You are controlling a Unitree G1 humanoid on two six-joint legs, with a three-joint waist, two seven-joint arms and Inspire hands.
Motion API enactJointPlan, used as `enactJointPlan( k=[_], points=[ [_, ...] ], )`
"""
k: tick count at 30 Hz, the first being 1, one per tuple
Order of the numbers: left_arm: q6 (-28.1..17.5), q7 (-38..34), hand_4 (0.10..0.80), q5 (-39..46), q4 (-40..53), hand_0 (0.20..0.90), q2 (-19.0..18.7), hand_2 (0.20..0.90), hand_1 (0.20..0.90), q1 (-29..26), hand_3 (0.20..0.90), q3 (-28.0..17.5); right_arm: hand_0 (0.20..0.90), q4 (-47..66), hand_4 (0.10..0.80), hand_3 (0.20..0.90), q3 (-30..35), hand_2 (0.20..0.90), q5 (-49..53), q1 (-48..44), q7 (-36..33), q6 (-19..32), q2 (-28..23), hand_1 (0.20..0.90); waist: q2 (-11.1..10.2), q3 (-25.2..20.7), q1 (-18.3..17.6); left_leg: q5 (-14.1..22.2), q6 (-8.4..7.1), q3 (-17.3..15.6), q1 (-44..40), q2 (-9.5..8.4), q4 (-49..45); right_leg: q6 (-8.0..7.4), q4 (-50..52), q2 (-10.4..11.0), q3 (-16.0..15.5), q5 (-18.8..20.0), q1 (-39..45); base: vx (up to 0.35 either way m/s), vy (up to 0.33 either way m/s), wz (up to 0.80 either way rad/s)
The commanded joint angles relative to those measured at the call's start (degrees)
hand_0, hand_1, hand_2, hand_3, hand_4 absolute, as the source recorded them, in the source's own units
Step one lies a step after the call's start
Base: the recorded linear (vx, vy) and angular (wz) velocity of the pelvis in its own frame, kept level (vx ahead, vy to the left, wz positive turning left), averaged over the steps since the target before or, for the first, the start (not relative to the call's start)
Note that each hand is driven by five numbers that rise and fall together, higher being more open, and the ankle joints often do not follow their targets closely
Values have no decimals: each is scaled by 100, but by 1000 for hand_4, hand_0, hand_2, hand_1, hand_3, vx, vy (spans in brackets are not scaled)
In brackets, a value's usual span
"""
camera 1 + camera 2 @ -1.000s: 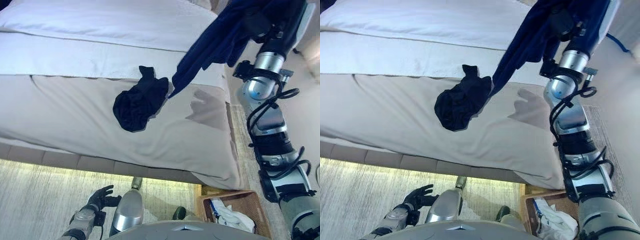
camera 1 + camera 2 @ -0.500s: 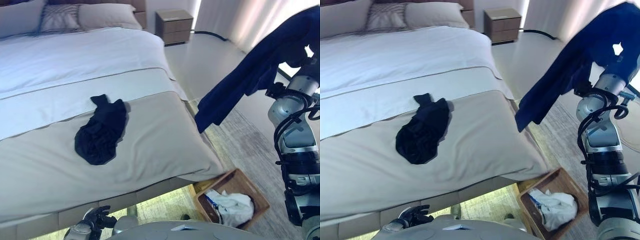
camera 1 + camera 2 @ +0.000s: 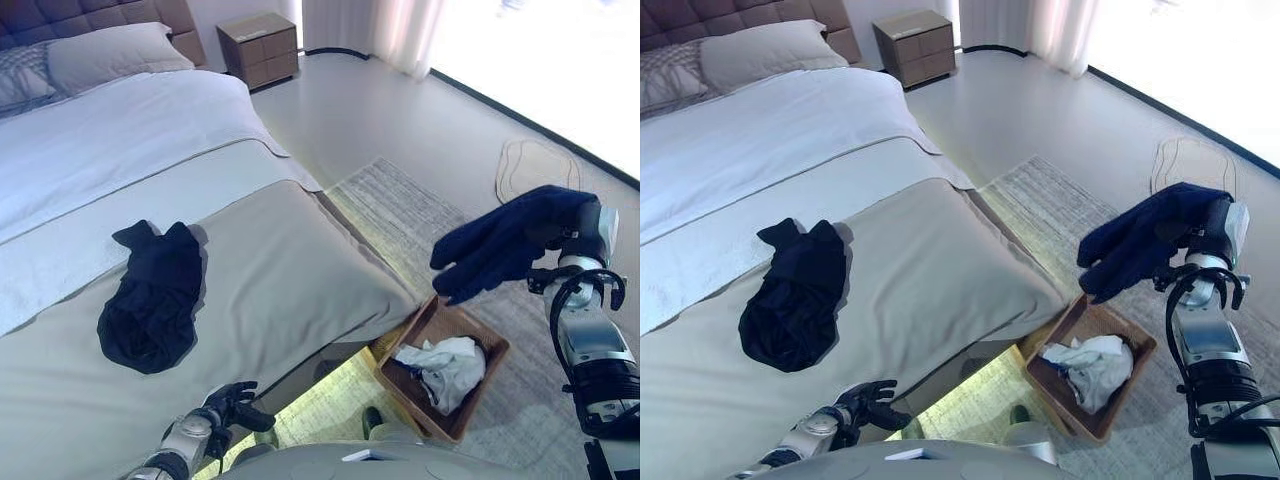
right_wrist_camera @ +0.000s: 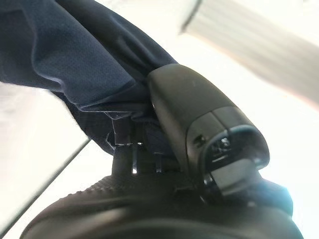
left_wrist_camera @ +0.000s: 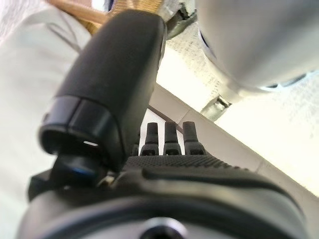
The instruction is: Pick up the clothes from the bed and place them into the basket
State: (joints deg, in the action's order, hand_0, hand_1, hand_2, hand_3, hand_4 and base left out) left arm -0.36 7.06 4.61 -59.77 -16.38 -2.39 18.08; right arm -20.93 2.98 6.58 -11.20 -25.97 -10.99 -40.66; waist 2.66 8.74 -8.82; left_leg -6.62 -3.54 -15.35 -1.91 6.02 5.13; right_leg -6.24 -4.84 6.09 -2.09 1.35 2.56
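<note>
Navy garment (image 3: 505, 240) held aloft in the right hand (image 4: 164, 144), whose thumb and fingers pinch the cloth between them per the right wrist view. It hangs bunched above the rug, over and slightly beyond the far corner of the wicker basket (image 3: 478, 378). Long axis runs roughly level, from the wrist out toward the bed, with the loose end drooping at the bed side.

Basket sits on the floor by the bed's foot corner; a white garment (image 3: 438, 366) already lies inside.

Step in hand, by my reading: carry and drop. To do it well, bring the hand over the basket's middle and lower it before opening the fingers, so the trailing end falls inside and does not drape over the rim. Cloth is limp; it may snag on the fingers at release.

Second dark garment (image 3: 150, 305) lies crumpled on the bed (image 3: 290, 250), long axis running from the foot toward the pillows. Not yet collected.

Left hand (image 3: 232, 405) low by the bed's foot edge, idle, fingers loosely spread, holding nothing.
</note>
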Motion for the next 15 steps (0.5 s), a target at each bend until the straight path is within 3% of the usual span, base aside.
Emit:
enactJointPlan(
  k=[1,6,7,8,9,15],
  points=[
    [-343,-48,800,162,-8,900,-193,900,900,-426,900,167,300,-69,100,200,114,300,-329,-1002,-143,257,-564,300,10,379,138,910,248,144,-92,-332,-366,349,867,-204,-469,-349,-569,-122,-9,-2],
    [-530,-81,800,419,180,900,-100,900,900,-765,900,351,300,-875,100,200,-75,300,-260,-1321,-102,212,-793,300,391,796,39,798,141,194,259,-355,-452,403,1134,-121,-434,-414,-1034,-138,27,-3],
    [-544,-79,800,440,209,900,-85,900,900,-806,900,357,427,-970,248,348,-123,427,-257,-1373,-61,109,-809,427,436,840,29,788,127,196,304,-357,-466,405,1160,-108,-433,-418,-1088,-91,-1,-10],
    [-565,-78,800,502,272,900,-88,900,900,-865,900,395,822,-1149,709,809,-202,822,-265,-1446,-10,14,-841,822,501,919,16,763,111,205,359,-366,-471,414,1190,-99,-420,-420,-1165,-78,-23,-11],
    [-592,-87,800,545,346,900,-88,900,900,-923,900,458,900,-1431,800,900,-325,900,-236,-1577,73,-59,-885,900,565,1010,18,748,93,225,409,-378,-476,419,1224,-83,-419,-433,-1238,-102,-28,-14],
    [-718,-112,800,713,677,900,-175,900,900,-1186,900,669,900,-2563,800,900,-996,900,-336,-2444,134,-367,-1097,900,847,1395,101,622,45,315,774,-444,-446,455,1253,-67,-417,-364,-1665,-115,-32,-8]
  ],
)
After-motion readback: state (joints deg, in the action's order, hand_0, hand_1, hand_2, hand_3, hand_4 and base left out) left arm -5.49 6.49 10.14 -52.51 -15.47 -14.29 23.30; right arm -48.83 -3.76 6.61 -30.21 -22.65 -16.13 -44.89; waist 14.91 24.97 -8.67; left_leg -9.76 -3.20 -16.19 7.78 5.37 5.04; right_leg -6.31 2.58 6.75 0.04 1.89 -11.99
